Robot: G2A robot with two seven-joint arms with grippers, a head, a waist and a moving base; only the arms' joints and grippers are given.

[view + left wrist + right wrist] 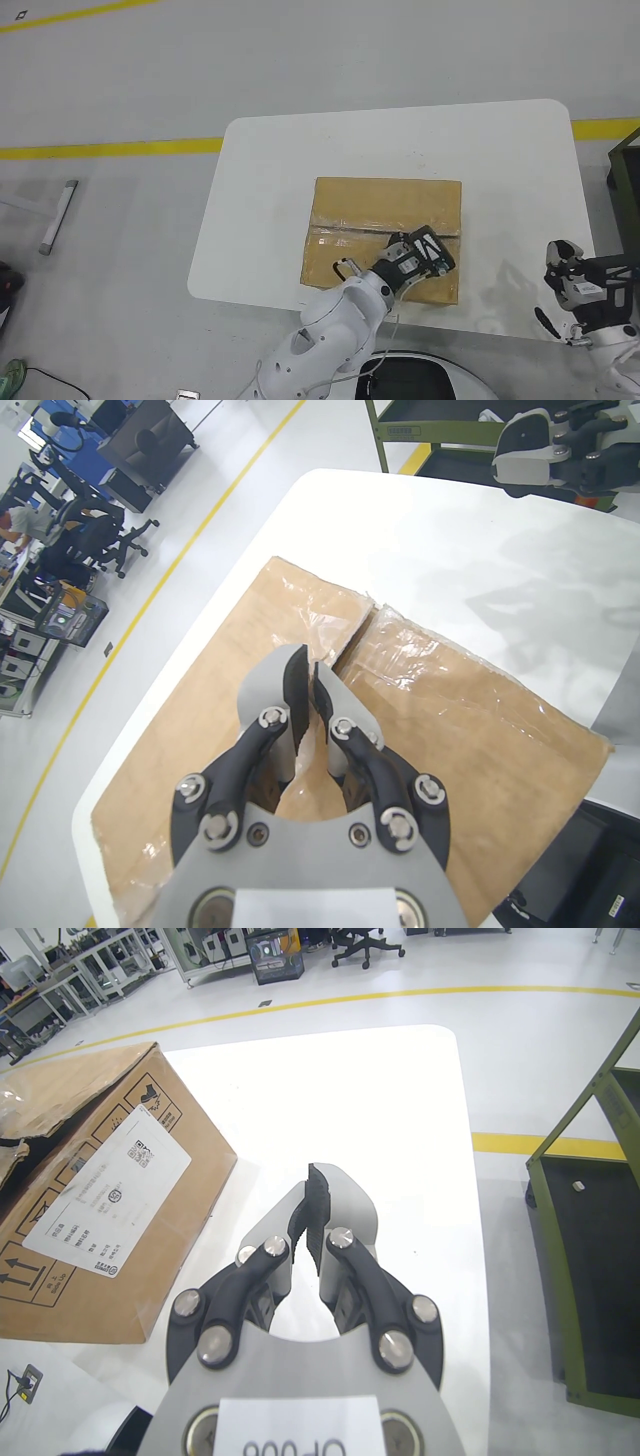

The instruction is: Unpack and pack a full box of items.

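The white counter (260,200) carries the cardboard box (385,215) near my edge, flaps down under glossy tape. Beyond it I see grey floor with a yellow line (110,150), and a green cart (590,1228) off to the right. My left gripper (310,660) sits low over the box's top seam, jaws pressed together. My right gripper (315,1178), also pressed together, hovers over the counter beside the box.

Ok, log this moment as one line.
box closed, on table | left pincer shut at flap seam | right pincer shut, beside box, apart
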